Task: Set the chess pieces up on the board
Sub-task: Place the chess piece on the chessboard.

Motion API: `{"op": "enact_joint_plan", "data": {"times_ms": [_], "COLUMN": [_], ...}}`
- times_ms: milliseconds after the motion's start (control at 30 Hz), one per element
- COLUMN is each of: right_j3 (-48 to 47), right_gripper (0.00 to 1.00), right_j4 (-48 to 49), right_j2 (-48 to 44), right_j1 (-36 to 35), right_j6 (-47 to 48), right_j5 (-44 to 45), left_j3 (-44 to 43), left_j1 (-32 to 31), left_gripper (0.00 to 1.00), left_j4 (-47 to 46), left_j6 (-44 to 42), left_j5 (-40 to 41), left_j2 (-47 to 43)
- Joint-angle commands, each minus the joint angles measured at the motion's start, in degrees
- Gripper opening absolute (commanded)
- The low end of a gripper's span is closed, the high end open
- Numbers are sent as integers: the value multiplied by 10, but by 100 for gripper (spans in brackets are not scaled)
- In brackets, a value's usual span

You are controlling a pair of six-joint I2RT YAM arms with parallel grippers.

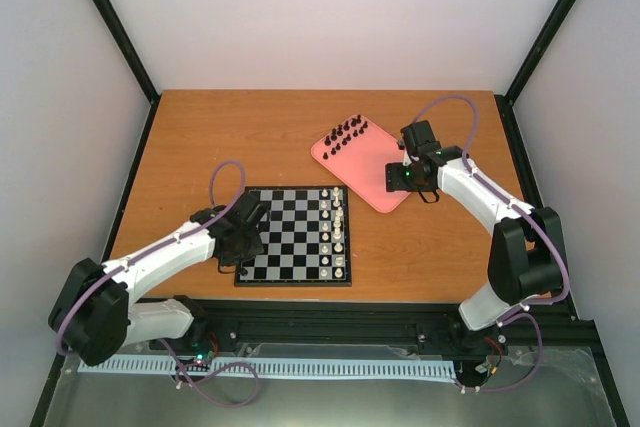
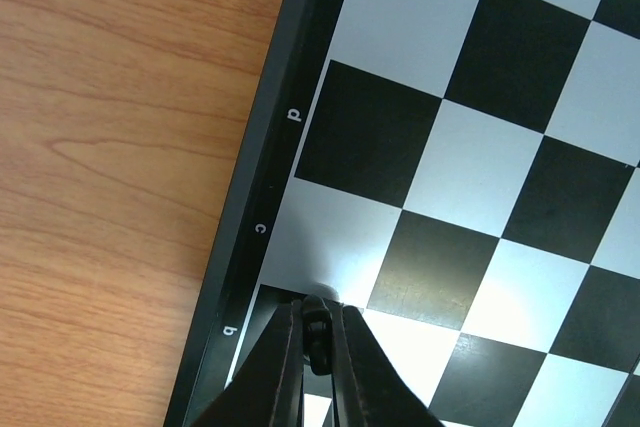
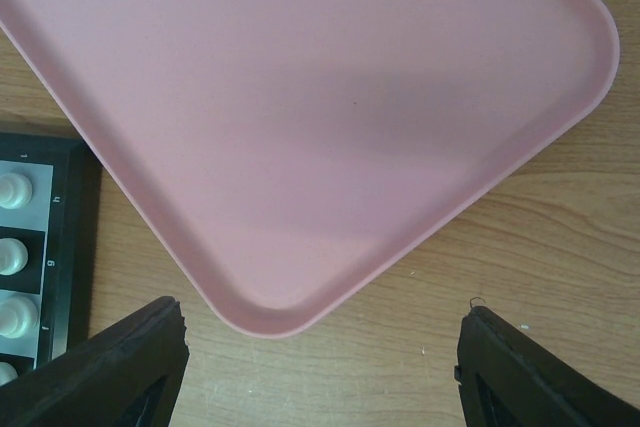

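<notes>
Most of the black chess pieces (image 1: 347, 133) are standing in a tight cluster at the far end of a pink tray (image 1: 372, 172), in the upper middle of the overhead view and well apart from the board (image 1: 290, 237), which is lying in the lower centre of the wooden table (image 1: 200, 147). White pieces (image 1: 338, 232) are lining the two columns along the board's right side, while its left columns are showing bare squares except for a black piece on the near left corner. The left gripper (image 1: 246, 231) is hanging over the board's left edge. In the left wrist view its fingers (image 2: 285, 367) are pressing close together at the bottom centre of the frame and pinching a small black piece (image 2: 318, 335) just above the square beside the border letter b. Whether that piece is touching the board cannot be told. The right gripper (image 1: 418, 187) is hovering over the tray's near right corner. In the right wrist view its fingers (image 3: 130, 362) are spreading wide at the bottom corners of the frame and gripping nothing, with the tray's rounded corner sitting between them and a few white pieces showing at the left edge.
</notes>
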State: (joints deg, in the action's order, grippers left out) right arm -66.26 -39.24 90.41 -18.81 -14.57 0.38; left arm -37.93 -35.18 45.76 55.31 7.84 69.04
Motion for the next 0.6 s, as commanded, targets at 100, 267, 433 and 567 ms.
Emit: {"op": "enact_joint_plan", "data": {"times_ms": [100,267,433,567], "right_j3": [-8,-7,-4,-4], "right_gripper": [85,85,85,85], "right_j4": [-2,-1,1,0], "right_j2": [7,8,9,8], "right_j1": [-4,-4,-4,-4], "right_j6": [3,2,0,1], "right_j5": [4,3,0,1], "left_j3": [17,26,33,32], "left_j1": [-3,-3,-3,-3], "left_gripper": [1,1,1,1], "left_j4": [26,40,30,23], "left_j6": [0,0,1,0], "left_j5": [7,6,0,2], "left_j2": [-6,-28,-22,-14]}}
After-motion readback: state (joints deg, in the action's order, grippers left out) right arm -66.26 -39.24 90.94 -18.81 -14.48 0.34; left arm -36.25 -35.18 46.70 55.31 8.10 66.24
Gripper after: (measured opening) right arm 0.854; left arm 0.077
